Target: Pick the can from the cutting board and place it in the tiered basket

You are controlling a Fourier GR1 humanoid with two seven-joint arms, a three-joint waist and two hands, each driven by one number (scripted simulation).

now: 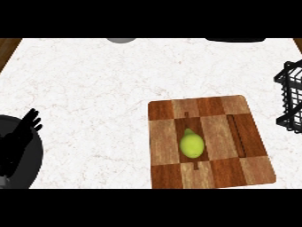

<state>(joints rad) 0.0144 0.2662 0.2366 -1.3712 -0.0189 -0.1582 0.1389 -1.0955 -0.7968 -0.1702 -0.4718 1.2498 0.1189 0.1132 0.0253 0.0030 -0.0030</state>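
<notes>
Head view: no can seen. Yellow-green lemon-like fruit (191, 144) lies mid board (225, 111); basket (300, 117) well apart, right edge. Fruit likely light, smooth, rounded, may roll; grasp across middle. Left hand (9, 139) rests lower left, fingers spread, holding nothing. Right hand out of view.

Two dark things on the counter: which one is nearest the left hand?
The dark round plate at the lower left; the left hand shows right over it. The black wire basket stands far off at the right edge.
</notes>
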